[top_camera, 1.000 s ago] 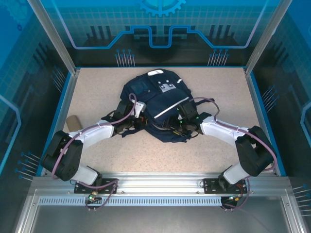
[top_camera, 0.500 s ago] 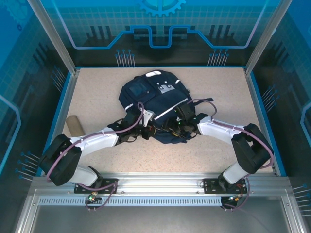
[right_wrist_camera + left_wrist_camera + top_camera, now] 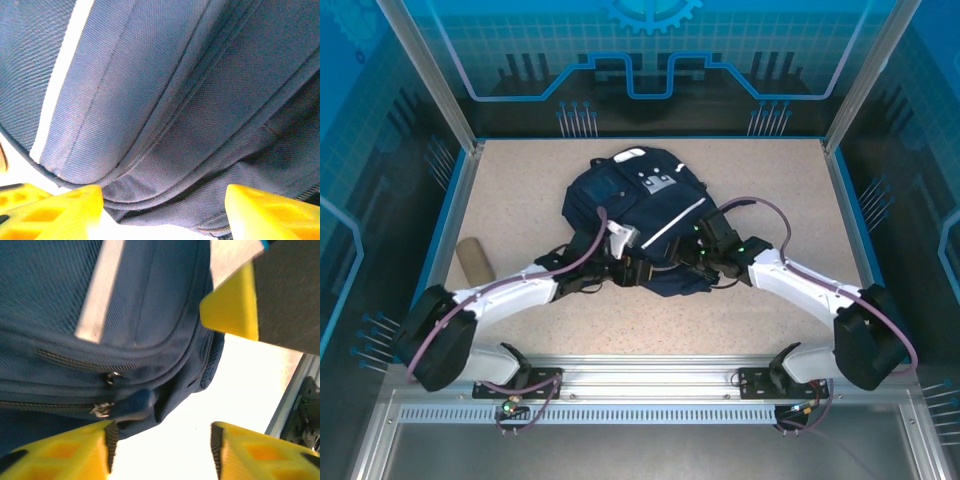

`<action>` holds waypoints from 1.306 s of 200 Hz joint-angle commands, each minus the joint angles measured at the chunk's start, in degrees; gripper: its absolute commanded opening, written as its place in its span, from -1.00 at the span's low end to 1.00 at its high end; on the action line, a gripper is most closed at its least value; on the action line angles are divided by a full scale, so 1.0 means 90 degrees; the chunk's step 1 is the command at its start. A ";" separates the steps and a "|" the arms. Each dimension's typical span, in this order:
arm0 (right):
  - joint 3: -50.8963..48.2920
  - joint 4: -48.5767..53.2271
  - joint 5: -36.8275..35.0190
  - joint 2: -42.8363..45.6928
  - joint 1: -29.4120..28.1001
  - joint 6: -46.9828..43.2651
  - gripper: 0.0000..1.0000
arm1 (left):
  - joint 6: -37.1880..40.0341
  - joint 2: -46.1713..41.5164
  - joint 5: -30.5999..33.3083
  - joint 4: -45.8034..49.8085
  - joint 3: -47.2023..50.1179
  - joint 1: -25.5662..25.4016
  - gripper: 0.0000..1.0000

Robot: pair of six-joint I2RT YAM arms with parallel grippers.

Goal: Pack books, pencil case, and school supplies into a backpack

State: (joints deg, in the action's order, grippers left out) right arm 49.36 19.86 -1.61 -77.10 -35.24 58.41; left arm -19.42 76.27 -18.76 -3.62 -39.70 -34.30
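The navy backpack [image 3: 620,200] lies flat mid-table, its white stripe slanting across the front. My left gripper [image 3: 638,268] sits at its near edge. In the left wrist view the left gripper [image 3: 160,450] is open; a blue zipper pull [image 3: 132,405] hangs just past its left finger, untouched. My right gripper [image 3: 705,255] is at the backpack's near right edge. Seen from the right wrist, that gripper [image 3: 162,215] is open, with the backpack's seamed fabric [image 3: 175,90] lying across the gap. The tan pencil case [image 3: 473,260] lies at the far left. The books are hidden.
A yellow finger of the other gripper [image 3: 232,305] shows beyond the backpack's corner in the left wrist view. Blue walls [image 3: 445,230] ring the speckled table [image 3: 770,180]. An aluminium rail [image 3: 650,375] runs along the near edge.
My left gripper has slid right and nearer along the backpack's near edge and has opened from shut. The right arm has swung its elbow out to the right.
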 commanded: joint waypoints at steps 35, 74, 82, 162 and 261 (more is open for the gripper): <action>0.0748 0.1062 -0.1350 -0.0098 -0.0845 -0.0732 0.36 | -0.0681 -0.1335 0.0470 0.0611 0.0327 0.0815 0.63; 0.1732 0.1463 -0.1690 -0.0973 -0.1687 -0.0873 0.35 | -0.1181 -0.1637 0.1533 0.1196 0.0339 0.1104 0.77; 0.1936 0.1532 -0.1673 -0.1185 -0.1799 -0.0939 0.35 | -0.1274 -0.1657 0.1688 0.1280 0.0339 0.1125 0.78; 0.2563 0.1913 -0.1248 -0.2298 -0.2015 -0.1092 0.13 | -0.1836 -0.1774 0.1914 0.1679 0.0487 0.1309 0.81; 0.2093 0.1771 -0.1071 -0.2168 -0.2021 -0.0392 0.49 | -0.1943 -0.1655 0.1745 0.1667 0.0515 0.1331 0.84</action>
State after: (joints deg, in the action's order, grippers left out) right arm 69.78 34.89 -11.55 -97.25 -52.62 52.71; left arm -35.66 61.43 -2.35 10.83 -35.70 -22.81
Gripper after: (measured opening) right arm 0.725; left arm 0.919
